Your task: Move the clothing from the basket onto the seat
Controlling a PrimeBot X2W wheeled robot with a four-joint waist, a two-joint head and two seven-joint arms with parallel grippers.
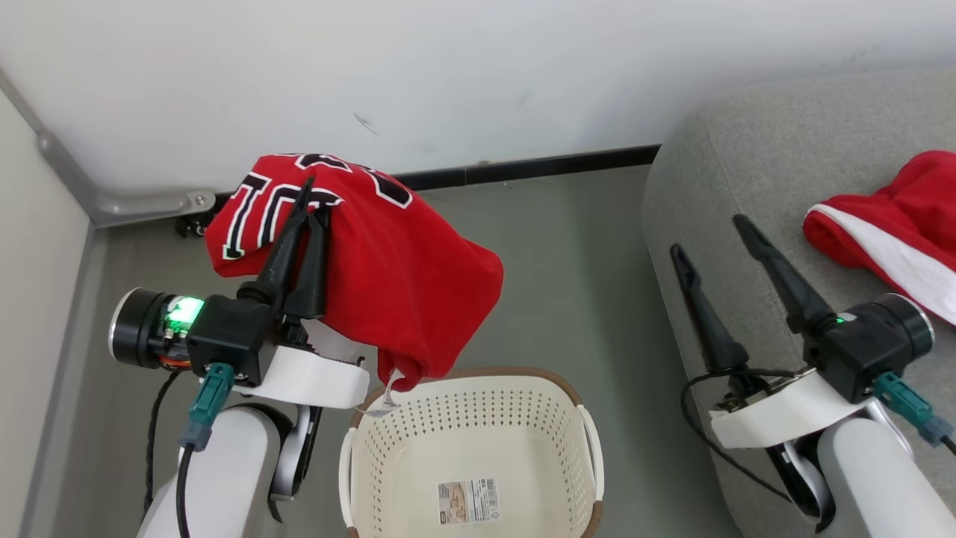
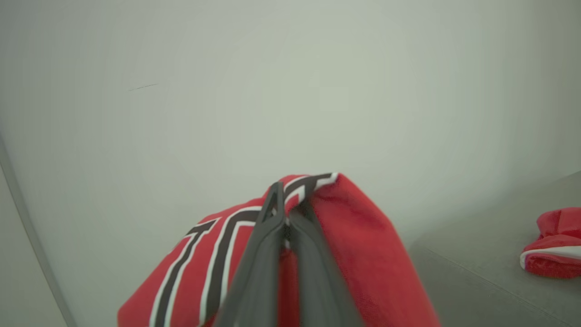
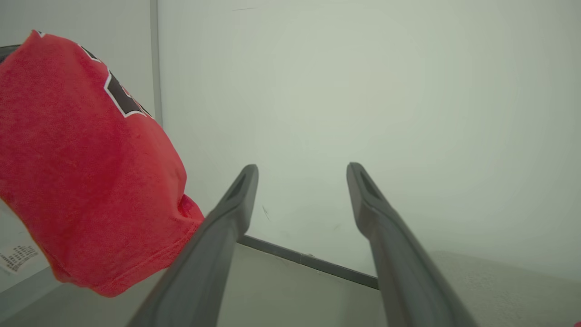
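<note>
We can read nothing: black lettering on the jersey (image 1: 403, 276) is folded over; the sticker (image 1: 468, 501) in the basket (image 1: 523, 377) has print too small.

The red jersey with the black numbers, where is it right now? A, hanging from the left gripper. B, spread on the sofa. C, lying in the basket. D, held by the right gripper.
A: the left gripper is shut on the jersey, which hangs in the air with its lower end by the basket rim; the right gripper is open and holds nothing.
</note>
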